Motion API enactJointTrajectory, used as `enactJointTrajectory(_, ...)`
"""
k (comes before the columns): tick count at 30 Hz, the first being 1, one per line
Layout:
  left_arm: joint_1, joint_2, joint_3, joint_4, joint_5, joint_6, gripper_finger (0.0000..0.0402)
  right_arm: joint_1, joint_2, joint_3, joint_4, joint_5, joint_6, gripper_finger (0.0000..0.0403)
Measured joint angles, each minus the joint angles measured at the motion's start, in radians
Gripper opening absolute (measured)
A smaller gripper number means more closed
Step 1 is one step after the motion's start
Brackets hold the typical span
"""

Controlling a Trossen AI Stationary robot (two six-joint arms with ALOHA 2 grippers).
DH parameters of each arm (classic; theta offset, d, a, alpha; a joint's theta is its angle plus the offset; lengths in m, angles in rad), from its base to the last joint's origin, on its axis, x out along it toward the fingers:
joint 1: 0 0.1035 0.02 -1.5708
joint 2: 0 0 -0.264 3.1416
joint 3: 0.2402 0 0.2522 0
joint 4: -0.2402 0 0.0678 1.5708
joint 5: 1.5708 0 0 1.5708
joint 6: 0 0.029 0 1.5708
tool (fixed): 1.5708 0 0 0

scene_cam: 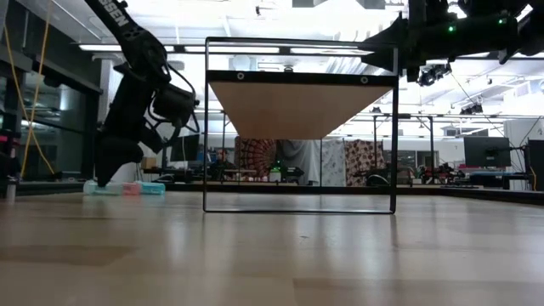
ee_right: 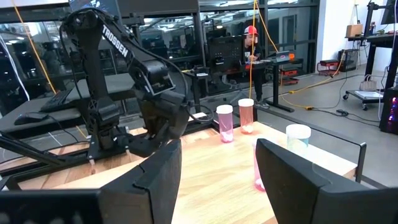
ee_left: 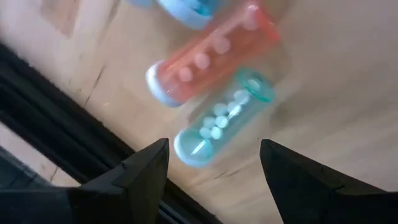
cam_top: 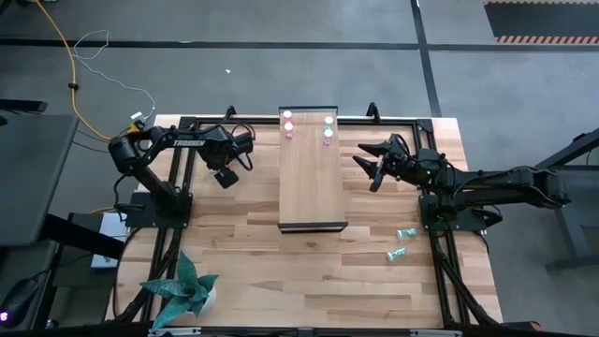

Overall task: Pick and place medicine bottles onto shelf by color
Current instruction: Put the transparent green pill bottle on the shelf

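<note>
Where L jaws gape: teal bottle (ee_left: 222, 118) lying btwn, untouched.

You see the tabletop (cam_top: 243, 271) carrying the shelf (cam_top: 313, 187) at centre, four vials (cam_top: 288, 123) at the shelf's 12 o'clock end, two teal vials (cam_top: 401, 243) at 4 o'clock, a green plant (cam_top: 182, 290) at 7 o'clock.

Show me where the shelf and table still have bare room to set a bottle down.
The shelf is bare from its middle to the near dark-edged end; only the far end is crowded, with pink vials and one green vial. The table is open between the shelf's near end, the plant and two lying vials. It is tight under the left end effector, where vials lie.
</note>
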Motion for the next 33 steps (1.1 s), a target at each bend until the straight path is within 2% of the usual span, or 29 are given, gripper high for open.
enactJointTrajectory(6,0.017,0.0,0.0,0.0,0.01,0.116,0.0241,0.0,0.0,0.0,0.0,0.0,0.0,0.0199)
enactJointTrajectory(11,0.043,0.0,0.0,0.0,0.07,0.186,0.0241,0.0,0.0,0.0,0.0,0.0,0.0,0.0199)
enactJointTrajectory(28,0.111,0.004,-0.001,0.01,0.063,0.209,0.0241,0.0,0.0,0.0,0.0,0.0,0.0,0.0199)
enactJointTrajectory(33,0.111,0.075,-0.001,0.013,0.053,0.255,0.0241,0.0,0.0,0.0,0.0,0.0,0.0,0.0199)
